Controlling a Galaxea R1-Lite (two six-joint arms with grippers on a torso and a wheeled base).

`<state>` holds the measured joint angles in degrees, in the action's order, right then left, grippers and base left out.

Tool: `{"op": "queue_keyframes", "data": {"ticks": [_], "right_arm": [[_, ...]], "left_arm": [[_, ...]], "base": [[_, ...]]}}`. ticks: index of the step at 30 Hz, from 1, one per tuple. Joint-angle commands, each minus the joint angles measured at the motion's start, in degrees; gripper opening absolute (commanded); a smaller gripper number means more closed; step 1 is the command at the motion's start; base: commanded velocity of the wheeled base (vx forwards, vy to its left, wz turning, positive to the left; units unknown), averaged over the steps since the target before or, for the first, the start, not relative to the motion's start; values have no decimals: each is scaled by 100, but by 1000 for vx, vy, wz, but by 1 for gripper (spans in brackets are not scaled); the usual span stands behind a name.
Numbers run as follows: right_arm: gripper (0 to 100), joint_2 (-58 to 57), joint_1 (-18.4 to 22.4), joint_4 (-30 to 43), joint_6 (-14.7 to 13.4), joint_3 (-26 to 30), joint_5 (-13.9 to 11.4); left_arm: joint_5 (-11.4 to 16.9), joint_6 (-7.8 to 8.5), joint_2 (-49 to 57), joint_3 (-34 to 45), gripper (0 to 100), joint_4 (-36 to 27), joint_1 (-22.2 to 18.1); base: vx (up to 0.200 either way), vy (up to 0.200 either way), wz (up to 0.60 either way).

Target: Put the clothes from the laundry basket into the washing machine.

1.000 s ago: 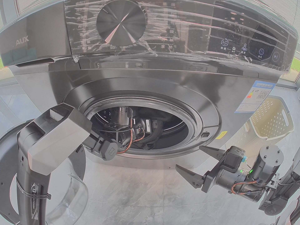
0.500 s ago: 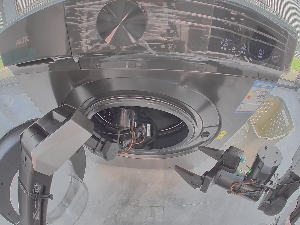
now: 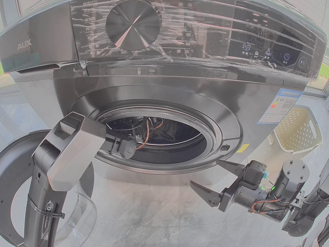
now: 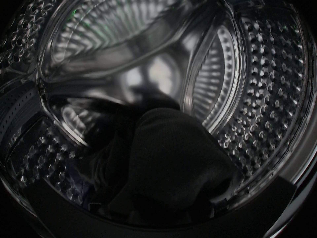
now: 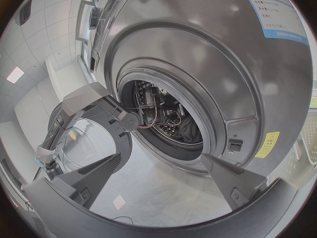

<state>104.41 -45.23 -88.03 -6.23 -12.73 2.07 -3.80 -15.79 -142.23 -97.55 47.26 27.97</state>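
Observation:
The washing machine stands in front of me with its round opening uncovered. My left arm's wrist reaches through the opening into the drum. A dark garment is held in my left gripper close before the left wrist camera; it also shows behind the arm as dark cloth. My right gripper hangs open and empty in front of the machine at the lower right, outside the drum, its fingertips spread wide. The cream laundry basket stands right of the machine.
The machine's glass door hangs swung out to the left, beside my left arm. Grey tiled floor lies in front of the machine. The door latch slot sits on the right of the opening's rim.
My left arm has pushed deeper into the drum and its wrist has risen. The right arm has barely shifted.

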Motion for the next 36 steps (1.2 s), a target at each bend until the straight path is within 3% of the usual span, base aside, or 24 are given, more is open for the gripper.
{"op": "queue_keyframes", "data": {"ticks": [1, 6, 7, 11, 17, 20, 22, 23, 24, 25, 36], "right_arm": [[100, 9, -21, -4, -1, -19, 4], [100, 9, -21, -4, -1, -19, -5], [100, 9, -21, -4, -1, -19, -5], [100, 0, -21, -4, -1, -19, 4], [100, 9, -12, -4, -1, 7, 4], [100, 9, -4, -4, -1, -2, -5], [100, 0, -4, -4, -1, -2, -5], [100, 0, -4, -4, -1, -2, -5], [100, 9, -4, -4, -1, 7, -5], [100, 9, -4, -4, -1, 7, -5], [100, 0, -4, -4, -10, 7, 4]], "left_arm": [[-59, -30, -341, -458, 0, 152, -28], [-68, -21, -420, -502, 0, 275, -2], [-59, -21, -429, -520, 100, 292, -2], [-59, -30, -411, -511, 100, 327, 16], [-165, 5, -130, 272, 100, 231, 86], [-165, 155, 231, 922, 100, 169, 157], [-173, 454, 512, 1370, 100, 116, 174], [-173, 454, 512, 1370, 100, 116, 174], [-191, 638, 661, 1634, 100, -86, 139], [-200, 691, 714, 1722, 100, -200, 121], [-59, 744, 1619, 2741, 100, -358, 332]], "base": [[0, 0, 0], [0, 0, 0], [0, 0, 0], [0, 0, 0], [0, 0, 0], [0, 0, 0], [0, 0, 0], [0, 0, 0], [0, 0, 0], [0, 0, 0], [0, 0, 0]]}}
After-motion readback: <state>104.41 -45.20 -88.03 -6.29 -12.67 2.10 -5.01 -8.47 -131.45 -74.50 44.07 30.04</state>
